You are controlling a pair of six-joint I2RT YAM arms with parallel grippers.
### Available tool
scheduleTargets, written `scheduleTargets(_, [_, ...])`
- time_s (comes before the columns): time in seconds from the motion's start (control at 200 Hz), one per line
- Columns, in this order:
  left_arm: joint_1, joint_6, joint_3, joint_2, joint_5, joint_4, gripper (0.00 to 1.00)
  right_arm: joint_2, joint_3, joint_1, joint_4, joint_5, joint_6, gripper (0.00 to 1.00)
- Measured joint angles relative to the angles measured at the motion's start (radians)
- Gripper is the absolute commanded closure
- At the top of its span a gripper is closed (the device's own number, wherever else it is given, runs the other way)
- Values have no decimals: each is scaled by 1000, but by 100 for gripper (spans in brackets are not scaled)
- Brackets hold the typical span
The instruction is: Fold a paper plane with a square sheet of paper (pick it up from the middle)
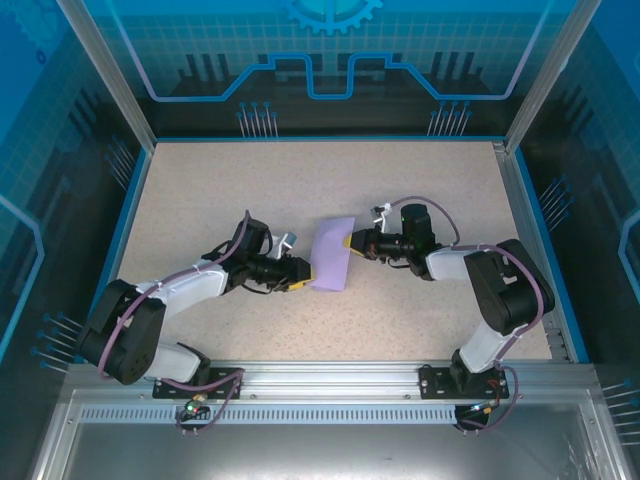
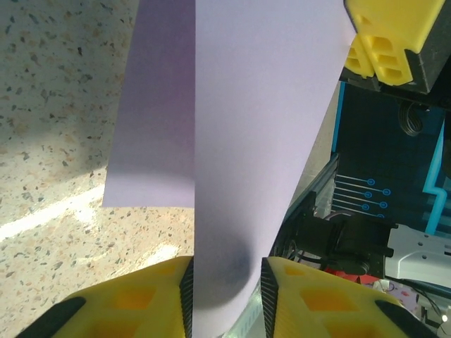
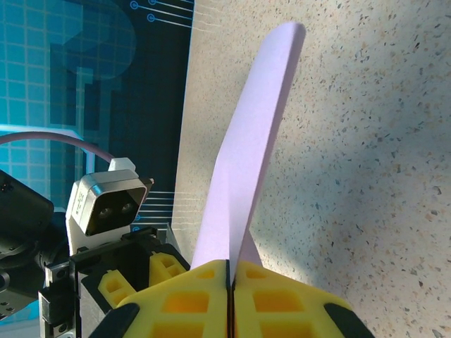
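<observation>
Top view, sheet: the lavender sheet of paper [image 1: 332, 255] hangs near the middle of the worktop [image 1: 300, 180], well apart from every edge. It spans the gap between my two grippers. It looks folded over, not yet a dart.
Top view, grippers: the left gripper [image 1: 298, 272] is at the sheet's near-left end and the right gripper [image 1: 352, 243] at its far-right end.
Left wrist, gripper: partly open. Its fingers [image 2: 162, 299] stand either side of a strip of paper that runs through the gap, and I can't tell whether they press on it.
Left wrist, sheet: a darker panel meets a paler one along a straight line, which I take for a crease.
Right wrist, gripper: closed tight, with the paper pinched edge-on between the pads and rising away as a doubled leaf.
Handling: I judge it almost weightless, limp and quick to sag. Any stray pinch will likely mark it for good, and it should tear if my arms pull apart.
Where to hold: I'd pinch flat across both faces close to the crease, where the doubled paper is stiffest, and not on a loose corner.
</observation>
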Motion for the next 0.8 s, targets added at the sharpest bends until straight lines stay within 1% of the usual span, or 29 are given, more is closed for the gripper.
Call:
scheduleTargets(0.17, [0, 2, 0, 0, 4, -8, 73, 0, 0, 0, 0, 0, 0, 92])
scheduleTargets(0.395, [0, 29, 17, 0, 6, -49, 74, 0, 0, 0, 0, 0, -1, 92])
scheduleTargets(0.63, [0, 68, 35, 0, 6, -106, 80, 0, 0, 0, -1, 0, -4, 92])
scheduleTargets(0.735, [0, 81, 43, 0, 6, -122, 85, 0, 0, 0, -1, 0, -5, 92])
scheduleTargets(0.8, [0, 83, 47, 0, 6, -128, 86, 0, 0, 0, -1, 0, -5, 92])
